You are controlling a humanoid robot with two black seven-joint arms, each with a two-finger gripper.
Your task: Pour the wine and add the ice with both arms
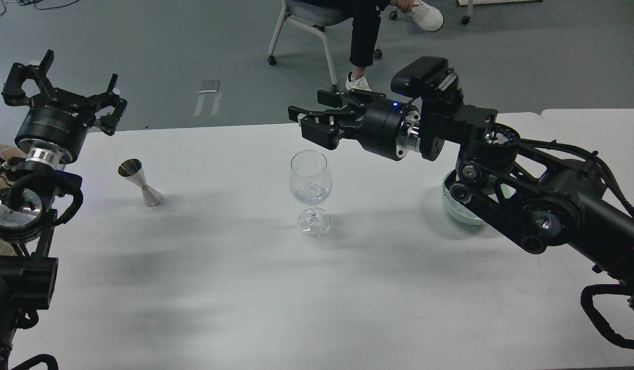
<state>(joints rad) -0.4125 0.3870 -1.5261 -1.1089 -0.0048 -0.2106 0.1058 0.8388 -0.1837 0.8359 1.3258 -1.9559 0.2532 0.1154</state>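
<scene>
A clear stemmed wine glass (309, 177) stands upright at the middle of the white table (234, 288). A whitish, glinting bit lies at the bottom of its bowl; I cannot tell ice from wine there. My right gripper (311, 123) hangs open and empty just above and behind the glass rim, apart from it. My left gripper (65, 95) is open and empty, raised over the table's far left corner. A pale green bowl (458, 208) sits behind my right arm, mostly hidden; the ice heap is out of view.
A silver double-ended jigger (140, 183) stands upright on the table to the left of the glass. A second white table (594, 133) adjoins at the right. A seated person's legs (363, 46) and a chair are on the floor beyond the table.
</scene>
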